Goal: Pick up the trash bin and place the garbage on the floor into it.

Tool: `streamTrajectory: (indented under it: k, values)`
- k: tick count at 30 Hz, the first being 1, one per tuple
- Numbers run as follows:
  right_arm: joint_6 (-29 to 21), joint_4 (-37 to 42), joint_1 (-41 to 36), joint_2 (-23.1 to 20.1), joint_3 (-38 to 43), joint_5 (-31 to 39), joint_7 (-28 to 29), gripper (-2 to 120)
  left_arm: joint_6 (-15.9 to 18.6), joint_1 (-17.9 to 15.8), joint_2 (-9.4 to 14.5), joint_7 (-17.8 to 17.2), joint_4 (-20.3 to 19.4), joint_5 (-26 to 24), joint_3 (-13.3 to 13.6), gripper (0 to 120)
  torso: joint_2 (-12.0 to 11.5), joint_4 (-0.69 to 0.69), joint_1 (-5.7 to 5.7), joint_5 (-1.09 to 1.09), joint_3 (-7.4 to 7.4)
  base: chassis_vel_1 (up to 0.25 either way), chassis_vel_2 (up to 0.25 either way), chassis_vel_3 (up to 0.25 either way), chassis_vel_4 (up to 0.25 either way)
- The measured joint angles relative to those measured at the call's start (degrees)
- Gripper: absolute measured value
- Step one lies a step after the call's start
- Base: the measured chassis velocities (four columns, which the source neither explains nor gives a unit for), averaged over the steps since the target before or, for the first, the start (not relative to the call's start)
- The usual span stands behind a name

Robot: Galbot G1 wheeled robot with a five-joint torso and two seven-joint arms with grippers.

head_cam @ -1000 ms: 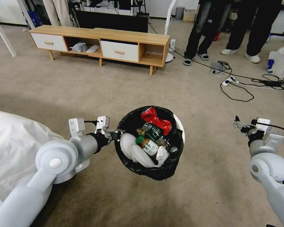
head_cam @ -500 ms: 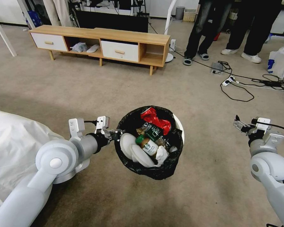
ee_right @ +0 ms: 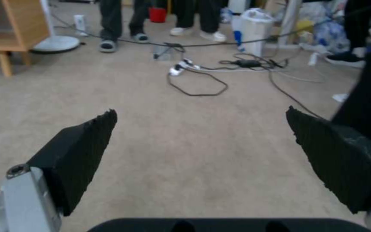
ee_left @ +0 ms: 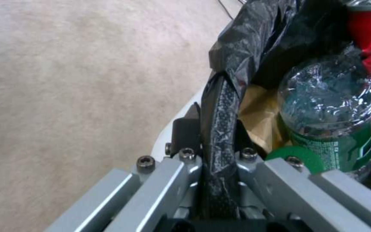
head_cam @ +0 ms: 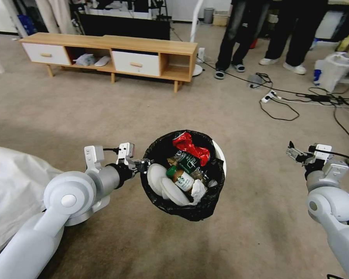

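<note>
Across the whole scene spreads the flat beige-grey short-pile carpet floor (head_cam: 104, 112), with darker smudges in the foreground. At its far side stands a long low wooden cabinet with white drawers (head_cam: 108, 54), and to the right of that a tangle of black cables and a white power strip (head_cam: 283, 100) lies on the carpet. A rumpled white sheet (head_cam: 11, 182) shows at the near left, beside the robot's left arm.

Centre frame in the head view, the small round white plastic trash bin lined with a crinkled black bag (head_cam: 190, 209) hangs clear of the carpet, carried at its left rim. The left tool (head_cam: 142, 164) is clamped on that rim (the left wrist view shows the folded black liner (ee_left: 220, 129) pinched tight between the two pads, white plastic just outside).

The garbage (head_cam: 184, 170) sits inside the bin: a crushed red wrapper or can (head_cam: 192, 146) at the far side, a clear bottle with a green label (ee_left: 329, 109) against brown paper, a brown-drink bottle with a green cap (head_cam: 178, 177), white round lids and a white tissue.

Well apart to the right, the right tool (head_cam: 295, 154) hovers over bare carpet with its black pads (ee_right: 78, 151) spread wide and nothing between them.
</note>
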Motion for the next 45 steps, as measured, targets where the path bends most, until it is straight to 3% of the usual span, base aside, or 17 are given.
streamTrajectory:
  k: [5,10,24,45]
  values:
    - [0.0,-0.1,0.0,0.0,0.1,-0.1,0.0,100,0.0,-0.1,0.0,0.0,0.1,-0.2,0.0,2,0.0,-0.02,0.0,0.0,0.0,-0.03,-0.043,-0.028,-0.033]
    - [0.0,-0.1,0.2,-0.1,0.1,-0.1,0.0,100,0.0,0.0,0.1,0.0,0.1,-0.2,0.0,2,0.0,0.07,0.0,0.0,0.0,0.0,0.0,0.0,0.0]
    - [0.1,-0.3,0.4,-0.1,-0.2,-0.3,-0.2,100,0.0,0.0,0.2,-0.1,0.0,-0.1,0.0,2,0.0,0.0,0.0,0.0,0.0,0.0,0.0,0.0,0.0]
    - [-0.5,-0.8,0.8,0.2,-0.3,-0.1,-0.5,100,0.0,0.0,-0.3,0.2,0.4,0.1,-0.1,2,0.0,0.03,0.0,0.0,0.0,0.0,0.0,0.0,0.0]
